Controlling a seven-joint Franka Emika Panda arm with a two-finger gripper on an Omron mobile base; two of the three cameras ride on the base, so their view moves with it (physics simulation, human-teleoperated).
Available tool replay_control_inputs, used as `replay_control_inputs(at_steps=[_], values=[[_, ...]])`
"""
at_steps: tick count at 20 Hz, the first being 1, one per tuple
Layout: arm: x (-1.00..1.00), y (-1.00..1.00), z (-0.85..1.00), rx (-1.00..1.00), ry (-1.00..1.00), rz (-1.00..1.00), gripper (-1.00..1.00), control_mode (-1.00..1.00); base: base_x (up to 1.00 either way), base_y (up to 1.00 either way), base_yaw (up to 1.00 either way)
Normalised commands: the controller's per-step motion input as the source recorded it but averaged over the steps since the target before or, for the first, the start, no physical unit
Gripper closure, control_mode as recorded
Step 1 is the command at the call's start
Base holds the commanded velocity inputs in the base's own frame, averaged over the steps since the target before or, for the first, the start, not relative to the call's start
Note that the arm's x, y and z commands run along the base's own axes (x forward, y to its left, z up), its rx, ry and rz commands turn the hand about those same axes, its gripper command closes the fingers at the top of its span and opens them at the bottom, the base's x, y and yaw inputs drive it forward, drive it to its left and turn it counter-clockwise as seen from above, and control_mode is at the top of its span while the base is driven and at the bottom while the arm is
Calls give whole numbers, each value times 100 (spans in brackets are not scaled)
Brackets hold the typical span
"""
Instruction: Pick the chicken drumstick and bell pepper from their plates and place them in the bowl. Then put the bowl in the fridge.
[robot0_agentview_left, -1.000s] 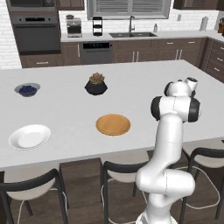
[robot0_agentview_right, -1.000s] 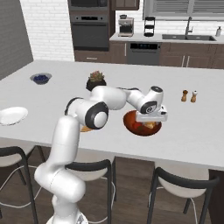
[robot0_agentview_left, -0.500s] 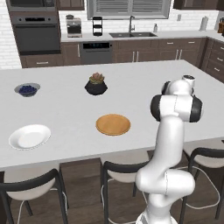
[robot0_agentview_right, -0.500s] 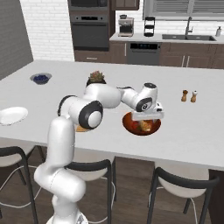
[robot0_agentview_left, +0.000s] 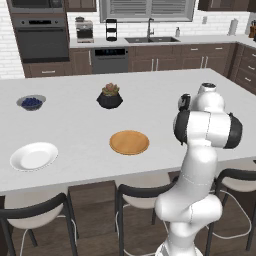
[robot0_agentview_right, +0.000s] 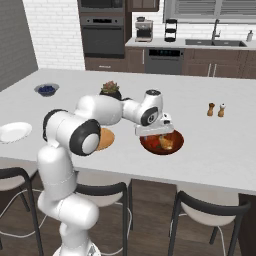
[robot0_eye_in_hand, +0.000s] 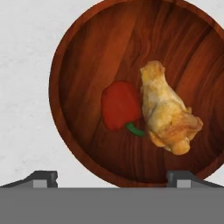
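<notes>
Bowl (robot0_eye_in_hand: 135, 87) is sitting right under the gripper (robot0_eye_in_hand: 111, 177), which is hanging over it with jaws spread wide and nothing between them. Fingertips (robot0_eye_in_hand: 43, 177) are showing at 6 o'clock in the hand view, one at each side of the bowl's near rim, not touching it.

Pepper (robot0_eye_in_hand: 120, 105) is lying near the bowl's middle, stem pointing toward 5 o'clock. Drumstick (robot0_eye_in_hand: 168, 116) is lying at its 3 o'clock, just beside it, seemingly touching.

In the right base view the gripper (robot0_agentview_right: 155, 131) is hovering over the bowl (robot0_agentview_right: 162, 142) on the counter (robot0_agentview_right: 215, 145); the bowl is sitting near the counter's front edge, with an orange lump inside. Shakers (robot0_agentview_right: 216, 109) are standing at the bowl's 2 o'clock, well apart. Wooden plate (robot0_agentview_right: 106, 139) is peeking out at the bowl's 9 o'clock, partly hidden by the arm. White plate (robot0_agentview_right: 14, 132) is lying far off at 9 o'clock. Plant pot (robot0_agentview_right: 111, 90) is standing at 11 o'clock, berry bowl (robot0_agentview_right: 46, 90) beyond it.

In the left base view the wooden plate (robot0_agentview_left: 129, 142) and white plate (robot0_agentview_left: 34, 156) are both lying bare; plant pot (robot0_agentview_left: 110, 97) is at the wooden plate's 12 o'clock, berry bowl (robot0_agentview_left: 31, 102) at the white plate's 12 o'clock.
</notes>
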Motion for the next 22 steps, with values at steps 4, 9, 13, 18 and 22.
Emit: replay_control_inputs(at_steps=[4, 9, 13, 18, 22], values=[[-41, 47, 0, -9, -2, 0, -100, -100, 0, 0, 0], [-3, 36, 0, -11, -2, 0, -100, -100, 0, 0, 0], [48, 0, 0, -6, 1, 0, -100, -100, 0, 0, 0], [47, 0, -3, -3, 4, 0, -100, -100, 0, 0, 0], [36, 0, -15, 0, 2, 0, -100, -100, 0, 0, 0]])
